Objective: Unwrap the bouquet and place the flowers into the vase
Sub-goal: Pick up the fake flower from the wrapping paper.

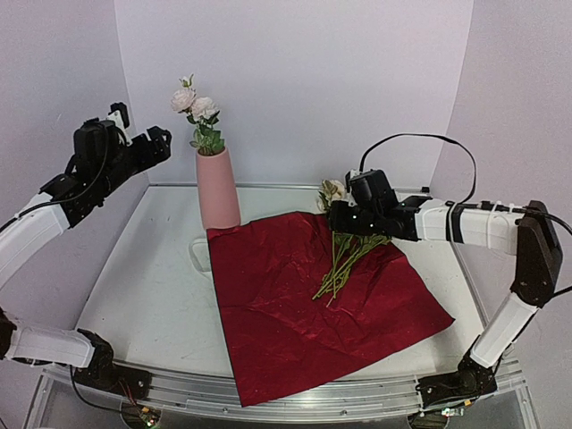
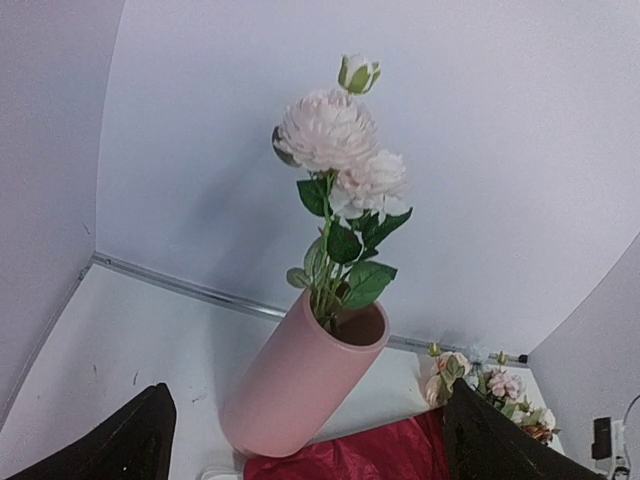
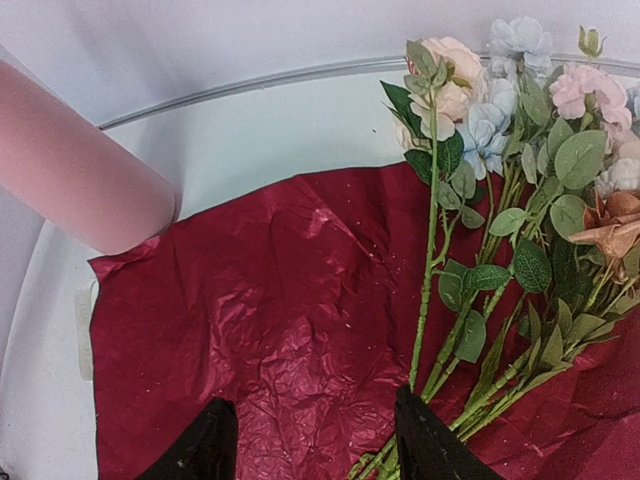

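The salmon-pink vase [image 1: 218, 188] [image 2: 300, 385] [image 3: 70, 170] stands upright at the back of the table and holds a few pale pink and white blooms [image 1: 198, 107] [image 2: 335, 150]. The dark red wrapping paper [image 1: 304, 304] [image 3: 250, 320] lies spread flat. On its right half rest the loose flowers [image 1: 344, 255] [image 3: 500, 200], stems pointing toward me. My right gripper [image 1: 341, 216] [image 3: 310, 445] hovers low over the paper, open, with the lower ends of the stems between its fingers, just inside its right finger. My left gripper [image 1: 143, 127] [image 2: 305, 445] hangs high at the left, open and empty, facing the vase.
A small white item [image 1: 201, 255] [image 3: 85, 330] lies on the table by the paper's left edge, near the vase's foot. White walls close in the back and sides. A raised metal rim [image 1: 295, 186] runs along the table's far edge.
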`<state>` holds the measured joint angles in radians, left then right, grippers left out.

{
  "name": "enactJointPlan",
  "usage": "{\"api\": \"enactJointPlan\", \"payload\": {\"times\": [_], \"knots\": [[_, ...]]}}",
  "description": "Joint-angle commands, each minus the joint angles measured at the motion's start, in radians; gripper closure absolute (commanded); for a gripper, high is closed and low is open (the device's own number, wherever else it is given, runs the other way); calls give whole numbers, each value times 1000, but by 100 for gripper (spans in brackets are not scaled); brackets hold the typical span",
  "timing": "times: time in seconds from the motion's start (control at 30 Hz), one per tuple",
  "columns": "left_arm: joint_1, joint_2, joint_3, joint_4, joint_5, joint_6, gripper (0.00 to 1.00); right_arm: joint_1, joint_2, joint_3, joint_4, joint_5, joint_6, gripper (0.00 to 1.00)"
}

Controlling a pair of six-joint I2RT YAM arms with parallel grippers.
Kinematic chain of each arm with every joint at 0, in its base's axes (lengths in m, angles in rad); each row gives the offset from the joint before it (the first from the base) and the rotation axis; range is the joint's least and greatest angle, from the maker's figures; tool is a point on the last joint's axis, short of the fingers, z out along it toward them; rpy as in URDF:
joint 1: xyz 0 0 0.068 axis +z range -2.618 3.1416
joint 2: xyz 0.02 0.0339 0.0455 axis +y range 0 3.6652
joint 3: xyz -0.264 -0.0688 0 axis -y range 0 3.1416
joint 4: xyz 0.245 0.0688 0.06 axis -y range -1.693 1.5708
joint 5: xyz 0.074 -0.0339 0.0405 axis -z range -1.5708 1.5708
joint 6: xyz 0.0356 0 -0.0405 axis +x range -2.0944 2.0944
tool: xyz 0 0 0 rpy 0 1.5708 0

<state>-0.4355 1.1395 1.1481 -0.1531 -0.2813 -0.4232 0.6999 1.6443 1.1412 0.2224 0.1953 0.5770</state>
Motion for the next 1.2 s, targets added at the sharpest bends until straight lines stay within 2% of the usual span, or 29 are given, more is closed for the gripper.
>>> {"api": "enactJointPlan", "payload": {"times": [0.0,0.17,0.27,0.47,1.03,1.17], "knots": [[1,-64,-5,60,42,13,6,-11,70,76,-71,71,32,51],[-1,-27,-9,149,404,34,10,-23,160,137,-108,77,30,56],[-2,24,2,190,521,1,10,-35,211,172,-123,64,29,56],[-16,70,-10,231,567,-35,7,-56,304,225,-144,27,28,58],[-34,109,-25,262,582,0,5,-72,472,283,-171,24,25,63],[-34,104,-33,264,583,2,5,-74,499,294,-177,17,29,73]]}}
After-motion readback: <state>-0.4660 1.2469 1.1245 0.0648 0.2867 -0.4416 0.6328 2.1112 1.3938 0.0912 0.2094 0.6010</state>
